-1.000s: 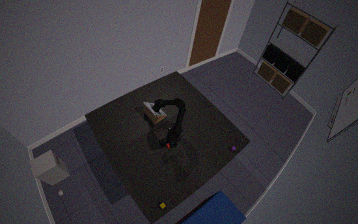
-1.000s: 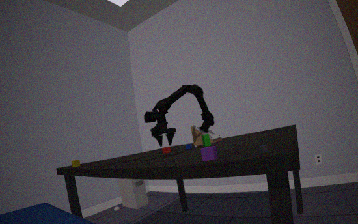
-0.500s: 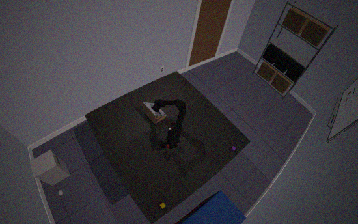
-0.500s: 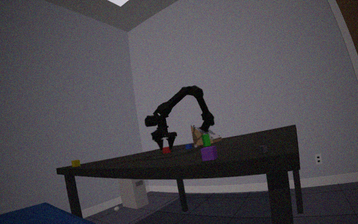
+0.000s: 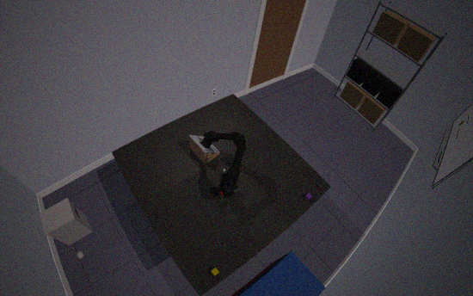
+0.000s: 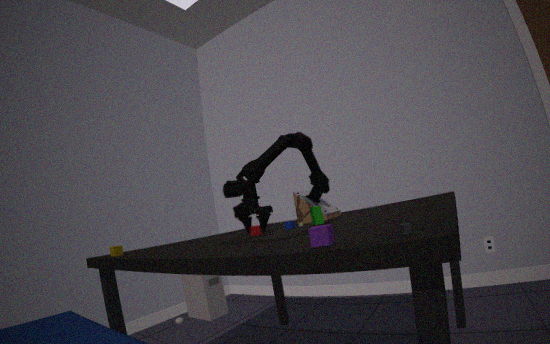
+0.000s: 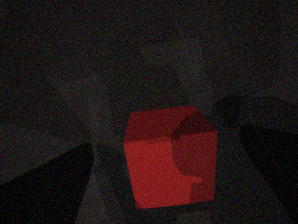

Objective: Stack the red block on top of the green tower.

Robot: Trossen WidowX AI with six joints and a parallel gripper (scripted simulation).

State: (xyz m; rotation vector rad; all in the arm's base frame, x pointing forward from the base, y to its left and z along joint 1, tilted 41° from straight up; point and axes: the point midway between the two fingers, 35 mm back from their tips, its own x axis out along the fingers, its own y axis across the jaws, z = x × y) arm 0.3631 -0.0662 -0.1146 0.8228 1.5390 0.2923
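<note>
The red block [image 6: 256, 230] [image 7: 170, 160] [image 5: 222, 194] lies on the dark table [image 6: 380, 240] [image 5: 172, 224]. My gripper [image 6: 255, 227] [image 7: 166, 141] is open and low over it, with one finger on each side of the block and not closed on it. The green tower [image 6: 317, 215] stands upright to the right of the gripper in the exterior view, next to the arm's base. It cannot be made out in the overhead view.
A purple block [image 6: 320, 235] [image 5: 308, 195] lies near the table's front, a small blue block [image 6: 289, 225] between the red block and the tower, and a yellow block [image 6: 116, 250] [image 5: 214, 271] at a table corner. A tan box [image 5: 204, 148] [image 6: 301, 207] stands by the arm's base.
</note>
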